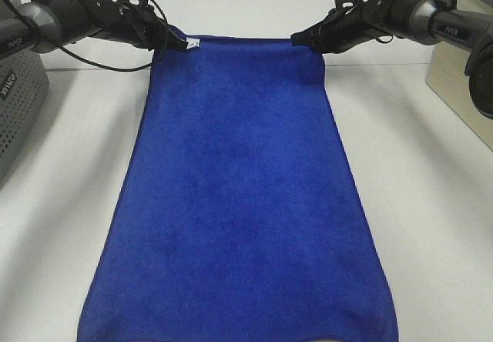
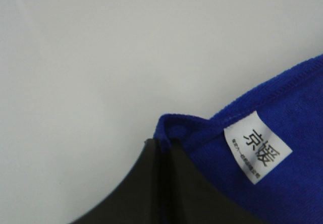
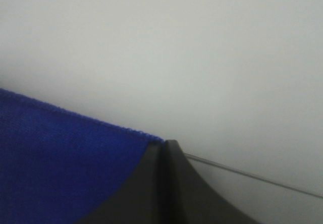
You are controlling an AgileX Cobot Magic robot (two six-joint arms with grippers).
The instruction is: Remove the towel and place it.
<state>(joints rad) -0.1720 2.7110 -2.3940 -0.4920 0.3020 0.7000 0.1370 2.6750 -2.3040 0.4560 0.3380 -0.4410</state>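
The royal-blue towel (image 1: 239, 196) lies spread lengthwise on the white table (image 1: 431, 203), from the far middle to the near edge of the view. My left gripper (image 1: 182, 44) is shut on its far left corner, beside the small white tag (image 1: 193, 43). In the left wrist view the black fingers (image 2: 151, 183) pinch the folded blue corner (image 2: 174, 128), with the tag (image 2: 257, 147) close by. My right gripper (image 1: 299, 40) is shut on the far right corner. In the right wrist view its fingers (image 3: 166, 183) clamp the towel edge (image 3: 60, 173).
A grey perforated box (image 1: 17, 103) stands at the left edge of the table. A pale wooden block (image 1: 462, 80) stands at the right edge. Black cables (image 1: 92, 61) hang from the left arm.
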